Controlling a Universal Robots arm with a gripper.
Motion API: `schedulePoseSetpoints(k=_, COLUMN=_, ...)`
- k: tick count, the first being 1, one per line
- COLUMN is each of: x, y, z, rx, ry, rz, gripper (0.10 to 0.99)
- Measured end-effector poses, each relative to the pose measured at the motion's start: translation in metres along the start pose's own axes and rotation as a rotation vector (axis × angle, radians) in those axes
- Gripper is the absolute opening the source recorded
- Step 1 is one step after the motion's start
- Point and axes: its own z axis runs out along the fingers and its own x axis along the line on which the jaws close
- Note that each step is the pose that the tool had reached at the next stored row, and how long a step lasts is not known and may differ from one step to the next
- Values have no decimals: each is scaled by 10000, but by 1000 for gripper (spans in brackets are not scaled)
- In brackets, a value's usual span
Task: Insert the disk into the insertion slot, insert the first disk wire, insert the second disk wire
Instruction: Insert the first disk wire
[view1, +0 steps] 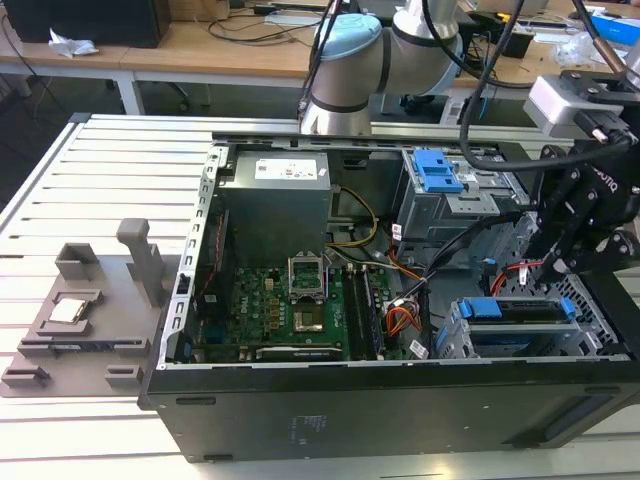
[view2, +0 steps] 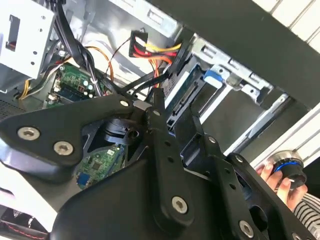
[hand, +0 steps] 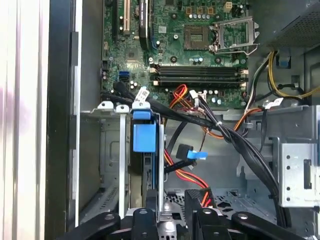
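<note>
Tool (hand: 173, 200) by disk (hand: 145, 137) in insertion slot (hand: 121, 160), grip state unclear, black cable bundle (hand: 225, 132) alongside

Open tower: colours and patterns noted.

Case (view1: 400, 420) black. Motherboard (view1: 280, 310) green, speckled with small dark and silver parts. The disk (hand: 145, 137) sits in a bright blue carrier. The insertion slot (view1: 455, 340) is silver, hole-punched sheet. The first disk wire (view1: 520, 268) is bright red. Wire bundle (view1: 400, 320) orange, yellow, red and black. Taller cage (view1: 470, 205) grey with a blue latch (view1: 437, 170). Gripper (hand: 172, 200) matte black. Table (view1: 90, 180) white, ribbed in long parallel slats. Tray (view1: 90, 320) dull grey. Sleeve (view2: 307, 212) thinly striped, dark on white.
</note>
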Motion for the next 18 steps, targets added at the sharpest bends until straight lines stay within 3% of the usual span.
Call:
schedulePoseSetpoints(k=3, x=-11, y=-67, z=0, rx=-1, ry=6, rz=-42, gripper=361)
schedulePoseSetpoints(k=7, x=-25, y=-179, z=20, rx=-2, ry=91, rz=-167, gripper=361)
schedulePoseSetpoints(k=16, x=-152, y=-237, z=35, rx=2, ry=146, rz=-654, gripper=361)
schedulePoseSetpoints(k=18, x=-173, y=-260, z=75, rx=-7, ry=404, rz=-888, gripper=361)
